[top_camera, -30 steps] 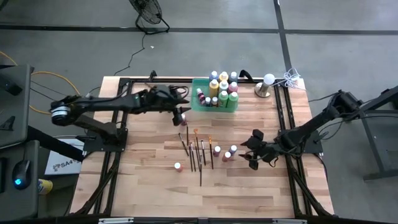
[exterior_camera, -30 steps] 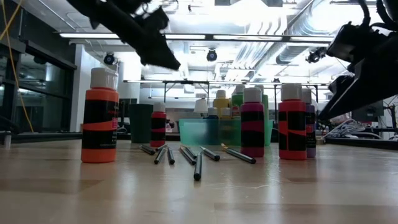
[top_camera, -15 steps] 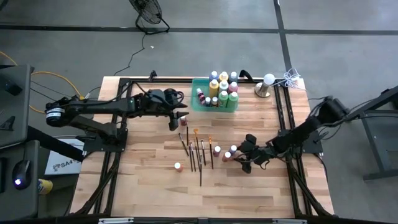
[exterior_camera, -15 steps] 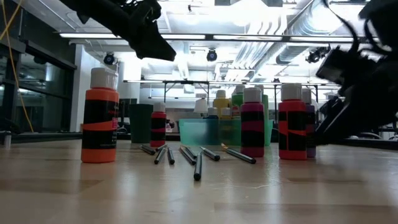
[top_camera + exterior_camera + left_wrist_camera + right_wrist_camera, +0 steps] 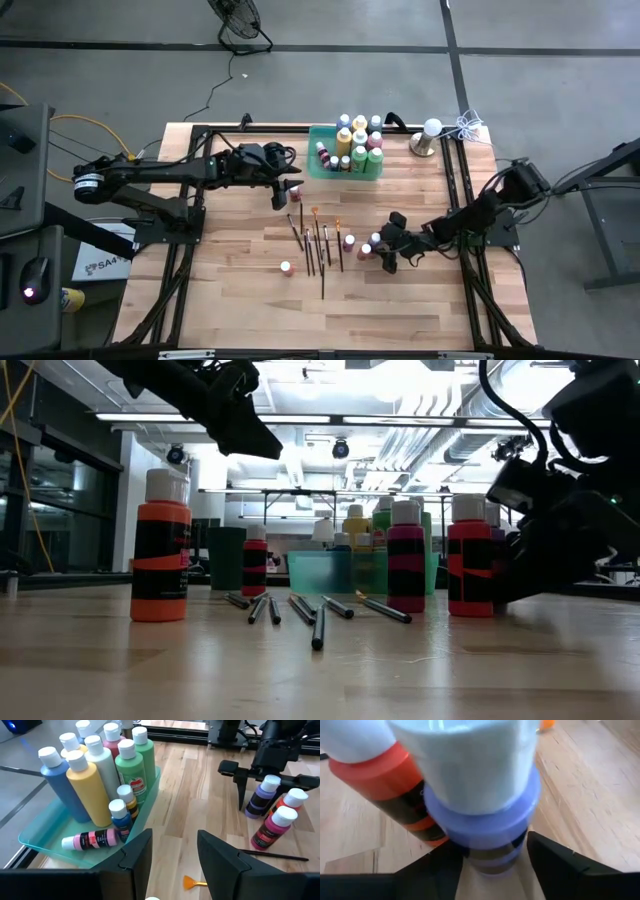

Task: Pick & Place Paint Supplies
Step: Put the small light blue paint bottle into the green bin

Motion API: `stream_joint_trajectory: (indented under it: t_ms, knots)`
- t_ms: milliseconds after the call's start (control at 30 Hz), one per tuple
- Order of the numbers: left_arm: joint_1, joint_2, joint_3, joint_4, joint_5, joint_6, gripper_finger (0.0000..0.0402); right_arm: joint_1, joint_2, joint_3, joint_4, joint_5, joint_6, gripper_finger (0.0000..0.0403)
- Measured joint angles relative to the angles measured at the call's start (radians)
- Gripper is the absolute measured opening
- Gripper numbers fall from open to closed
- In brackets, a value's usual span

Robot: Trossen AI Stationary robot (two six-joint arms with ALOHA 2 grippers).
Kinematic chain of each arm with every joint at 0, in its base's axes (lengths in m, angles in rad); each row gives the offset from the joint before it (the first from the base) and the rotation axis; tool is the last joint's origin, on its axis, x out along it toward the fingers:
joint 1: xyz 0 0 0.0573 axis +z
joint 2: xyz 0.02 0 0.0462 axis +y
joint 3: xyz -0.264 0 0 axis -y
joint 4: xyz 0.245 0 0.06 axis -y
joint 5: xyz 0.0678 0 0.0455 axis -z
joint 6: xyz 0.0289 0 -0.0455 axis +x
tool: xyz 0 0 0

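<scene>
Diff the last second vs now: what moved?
The right gripper slid in from the table's right side, now straddling the purple bottle, not yet clamped. The left gripper drew back slightly by the green tray. Bottles and brushes stayed put.

left arm: dark, slim links; a round joint with a pale silver ring at the shoulder end, beside the desk's left edge
left arm cabling: thin dark cable loops along the wrist
left claw: black, blocky, two flat angular fingers with bevelled edges
right arm: matte black, chunky elbow housing beside the desk's right edge, a dark cable running along the forearm
right claw: black, two broad wedge-shaped fingers with smooth matte faces
markings: no markings legible on either arm
</scene>
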Motion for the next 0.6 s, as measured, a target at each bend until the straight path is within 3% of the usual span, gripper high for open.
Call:
stream_joint_trajectory:
  t_ms: [300,500,600]
  knots:
    - [0.000,0.000,0.000,0.006,0.027,-0.004,0.0152,0.001,-0.013,0.001,-0.005,-0.046,0.009,0.0114]
    - [0.000,0.000,0.000,0.037,0.029,-0.003,0.0152,-0.028,-0.101,-0.001,-0.068,-0.096,0.018,0.0117]
    - [-0.002,0.015,0.000,0.085,0.035,0.000,0.0152,-0.068,-0.176,0.028,-0.199,-0.092,0.018,0.0119]
